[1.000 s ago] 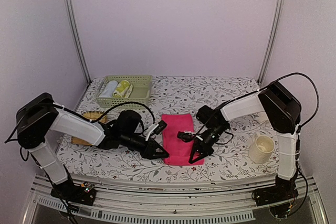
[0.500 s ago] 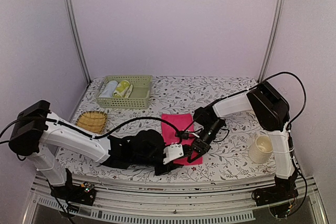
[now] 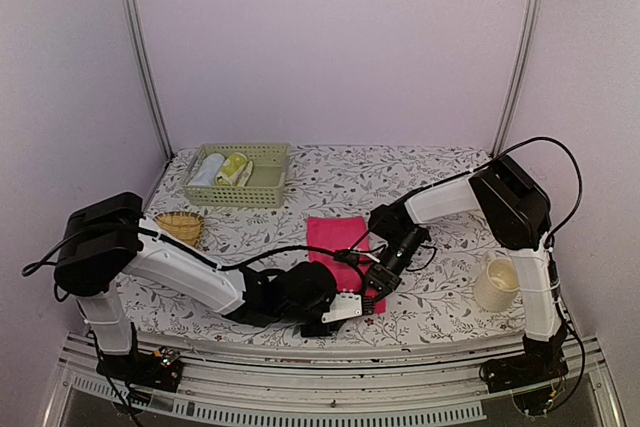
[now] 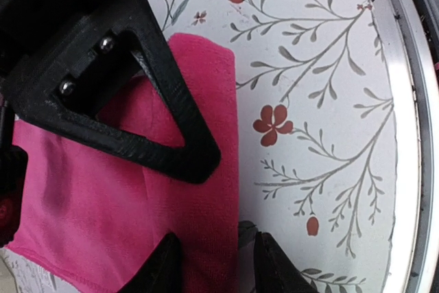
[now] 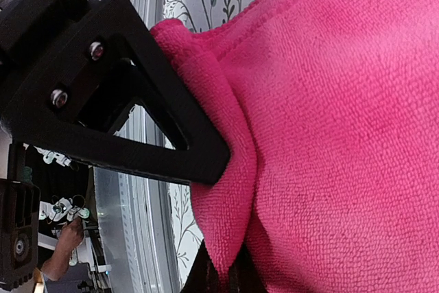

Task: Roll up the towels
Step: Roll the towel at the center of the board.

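Bright pink cloth towel (image 3: 334, 244), lying at the middle of the floral-print counter (image 3: 450, 312), close to its near edge.
Right hand (image 5: 218, 221): pressed together, pinching a raised fold at the towel's near right corner. Left hand (image 4: 209, 214): spread part-way at the towel's near edge, one black triangular finger (image 4: 144, 94) over the pink cloth, the other beside it over the counter, with the cloth's edge between them.

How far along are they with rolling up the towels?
Done, it seems: a white roll lies in the green basket. In hand: the right gripper pinches a fold at the near edge of the pink towel, and the left gripper is open astride that same edge. Left: the rolling itself, since most of the pink towel lies flat.
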Robot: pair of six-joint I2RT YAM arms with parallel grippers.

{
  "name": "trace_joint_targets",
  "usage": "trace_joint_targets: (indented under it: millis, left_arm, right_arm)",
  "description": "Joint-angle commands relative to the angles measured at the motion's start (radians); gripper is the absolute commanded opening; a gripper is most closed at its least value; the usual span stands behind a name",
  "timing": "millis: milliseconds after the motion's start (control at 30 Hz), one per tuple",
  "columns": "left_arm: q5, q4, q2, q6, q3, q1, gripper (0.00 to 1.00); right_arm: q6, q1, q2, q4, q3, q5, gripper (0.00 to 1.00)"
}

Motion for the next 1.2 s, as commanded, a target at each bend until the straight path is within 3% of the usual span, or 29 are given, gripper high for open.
trace_joint_targets:
  millis: [0, 133, 267, 400, 533, 733, 867, 1000, 1167]
  left_arm:
    - [-0.015, -0.050, 0.057, 0.008, 0.014, 0.008, 0.38]
    - [-0.021, -0.077, 0.079, 0.000, 0.020, 0.013, 0.31]
    - [0.026, -0.136, 0.082, -0.020, 0.042, 0.018, 0.17]
    - [0.146, -0.220, 0.080, -0.093, 0.089, 0.029, 0.07]
    - [0.286, -0.297, 0.078, -0.207, 0.142, 0.059, 0.03]
    - [0.631, -0.379, 0.163, -0.382, 0.229, 0.173, 0.01]
    - [0.809, -0.415, 0.232, -0.494, 0.301, 0.241, 0.00]
    - [0.966, -0.326, 0.259, -0.635, 0.288, 0.305, 0.00]
    - [1.033, -0.250, 0.271, -0.743, 0.264, 0.341, 0.00]
  right_arm:
    - [-0.018, -0.003, 0.037, -0.006, 0.000, 0.027, 0.03]
    - [-0.040, -0.004, 0.016, -0.026, -0.002, 0.020, 0.08]
    - [-0.076, -0.031, -0.091, -0.062, -0.007, 0.032, 0.28]
    - [-0.080, -0.094, -0.271, -0.047, -0.033, 0.067, 0.37]
    - [-0.016, -0.123, -0.494, 0.105, -0.126, 0.185, 0.36]
    - [0.032, -0.115, -0.829, 0.395, -0.403, 0.360, 0.35]
    - [-0.037, -0.046, -0.893, 0.432, -0.513, 0.496, 0.32]
    - [-0.073, 0.071, -0.913, 0.470, -0.582, 0.587, 0.31]
    - [-0.088, 0.219, -0.892, 0.595, -0.629, 0.746, 0.34]
